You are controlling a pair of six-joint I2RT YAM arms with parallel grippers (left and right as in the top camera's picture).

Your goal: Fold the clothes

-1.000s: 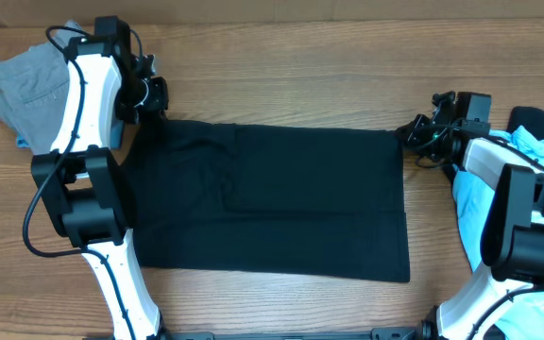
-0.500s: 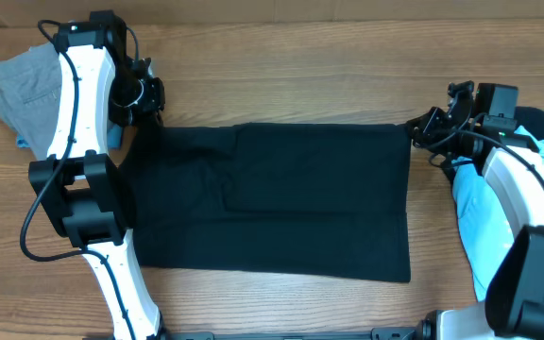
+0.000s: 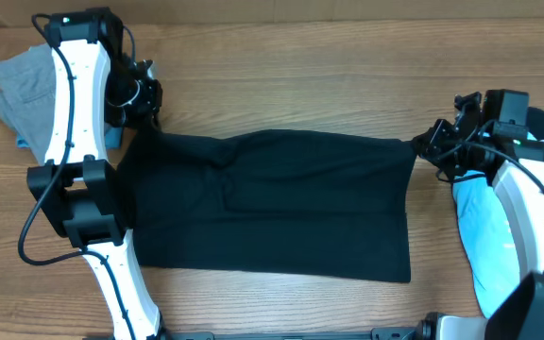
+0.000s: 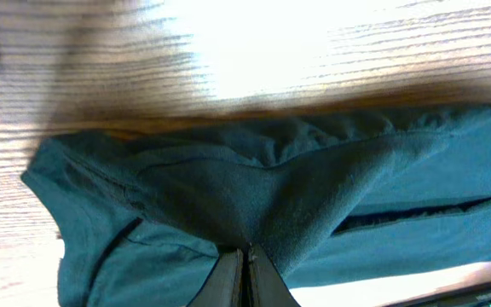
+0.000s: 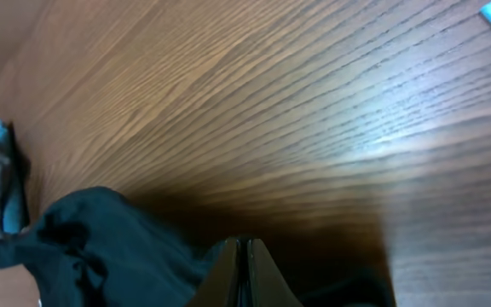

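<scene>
On the tabletop point(image 3: 281, 85) the black trousers lie spread, their far edge lifted, with left jaws and right jaws clenched on their far corners. The fold looks just begun; next, both corners should travel evenly toward the near hem.

surface: tabletop point(image 3: 281, 76) was brown wood grain | light: bright glare lay across it in left wrist view
</scene>
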